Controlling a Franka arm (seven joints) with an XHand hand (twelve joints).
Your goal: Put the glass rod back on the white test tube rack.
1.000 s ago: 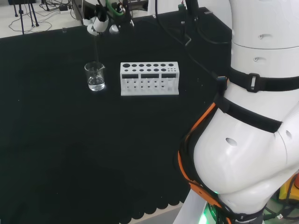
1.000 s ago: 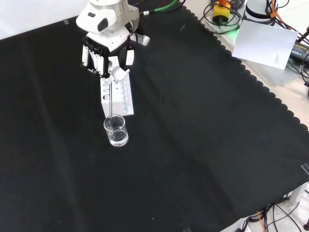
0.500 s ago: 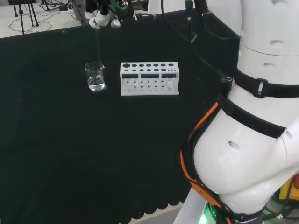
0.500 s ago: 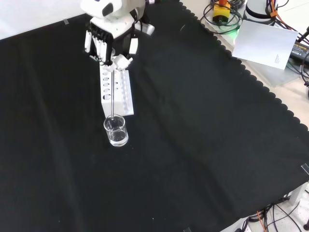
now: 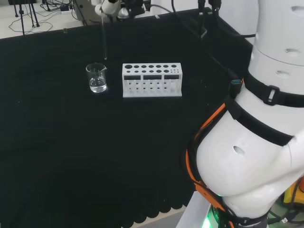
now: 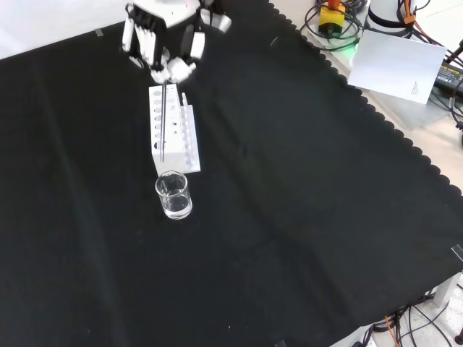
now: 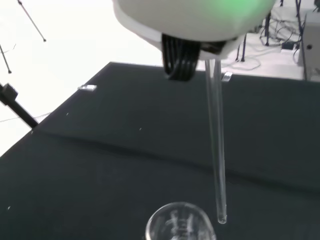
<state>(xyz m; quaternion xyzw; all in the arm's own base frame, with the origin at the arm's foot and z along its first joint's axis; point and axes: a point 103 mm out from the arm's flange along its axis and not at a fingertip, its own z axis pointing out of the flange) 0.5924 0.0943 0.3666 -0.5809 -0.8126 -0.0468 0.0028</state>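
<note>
Head view: the hand (image 5: 108,5) sits at the top edge, its fingers closed on the upper end of a glass rod (image 5: 103,35). The rod hangs straight down from the fingers, and its lower tip stops in the air just above the rim of a small beaker (image 5: 97,78) that holds some clear liquid. Just right of the beaker stands the white rack (image 5: 152,80), with rows of round holes on top and none of them filled.

Front view: the hand (image 6: 165,45) enters from the top, fingers curled and pinching the rod (image 6: 164,123). The rod drops below the fingertips and appears in front of the rack (image 6: 173,130), ending short of the beaker (image 6: 173,195), which stands on the black cloth (image 6: 304,217) just below the rack's near end.

Wrist view: the rod (image 7: 216,145) reaches from beneath the hand (image 7: 190,20) toward the cloth (image 7: 100,165), its rounded tip beside and slightly above the beaker (image 7: 179,224) rim, clear of the glass.
</note>
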